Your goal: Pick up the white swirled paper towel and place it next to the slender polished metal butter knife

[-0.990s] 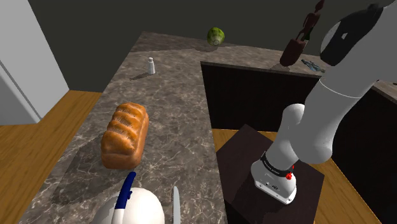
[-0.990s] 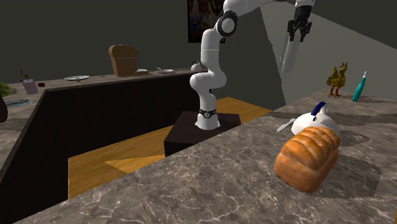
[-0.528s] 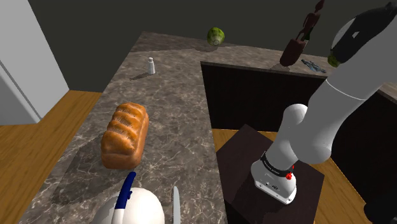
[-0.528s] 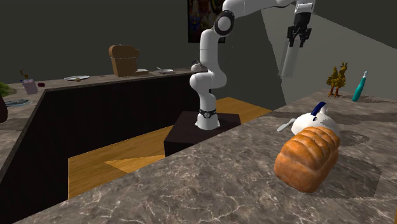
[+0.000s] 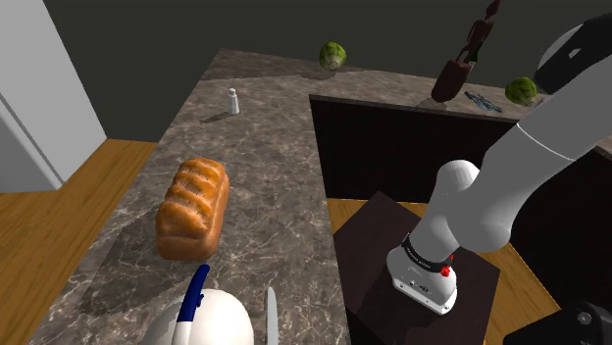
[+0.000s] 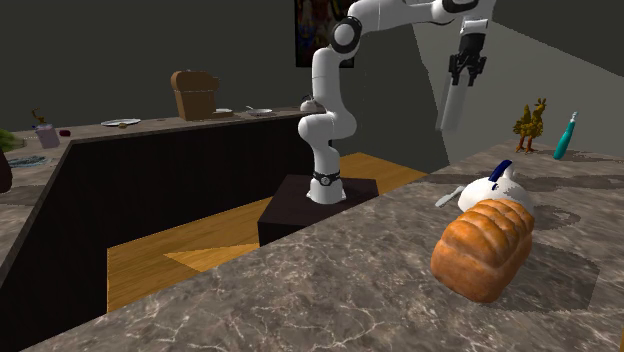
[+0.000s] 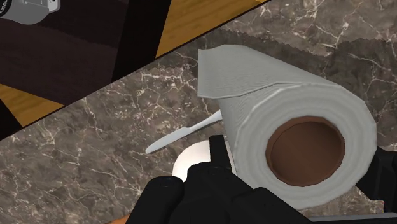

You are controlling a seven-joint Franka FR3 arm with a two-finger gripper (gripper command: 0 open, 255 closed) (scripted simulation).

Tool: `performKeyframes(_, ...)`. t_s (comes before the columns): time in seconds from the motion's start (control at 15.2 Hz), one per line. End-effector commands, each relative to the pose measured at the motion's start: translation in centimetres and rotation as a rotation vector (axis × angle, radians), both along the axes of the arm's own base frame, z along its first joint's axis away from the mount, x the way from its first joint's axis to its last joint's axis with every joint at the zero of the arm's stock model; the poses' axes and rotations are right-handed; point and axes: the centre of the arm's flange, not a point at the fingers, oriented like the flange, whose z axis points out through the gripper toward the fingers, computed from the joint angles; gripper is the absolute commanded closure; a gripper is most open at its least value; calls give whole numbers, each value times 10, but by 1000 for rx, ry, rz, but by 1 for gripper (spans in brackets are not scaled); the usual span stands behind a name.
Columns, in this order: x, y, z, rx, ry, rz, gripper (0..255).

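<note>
The white paper towel roll (image 7: 280, 89), with its brown cardboard core, is clasped between my black fingers (image 7: 219, 153); my gripper (image 7: 299, 159) is shut on it. In the second exterior view the gripper (image 6: 464, 72) holds the roll (image 6: 452, 106) hanging lengthwise, high above the marble counter (image 6: 350, 280). The slender metal butter knife (image 7: 184, 133) lies flat on the counter below the roll. The knife (image 6: 447, 197) rests beside a white rounded object, at the counter edge nearest the arm. It also lies at the shoulder view's lower edge as the knife (image 5: 271, 316).
A white rounded object with a blue handle (image 6: 497, 184) sits beside the knife, and a bread loaf (image 6: 485, 247) lies just past it. A salt shaker (image 5: 232, 100) and a lettuce (image 5: 333, 55) stand far along the counter. A bird figurine (image 6: 530, 125) and teal bottle (image 6: 566, 135) stand behind.
The gripper has come down a little with the roll in it. In the shoulder view the upper arm has swung right, uncovering a second lettuce on the back counter.
</note>
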Motion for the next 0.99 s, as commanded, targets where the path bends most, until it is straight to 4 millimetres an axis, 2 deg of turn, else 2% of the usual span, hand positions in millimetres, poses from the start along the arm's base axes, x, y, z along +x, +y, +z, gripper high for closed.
performKeyframes(0.0,0,0,-12,0,0,0,255)
performKeyframes(0.92,0,0,-85,0,0,0,255)
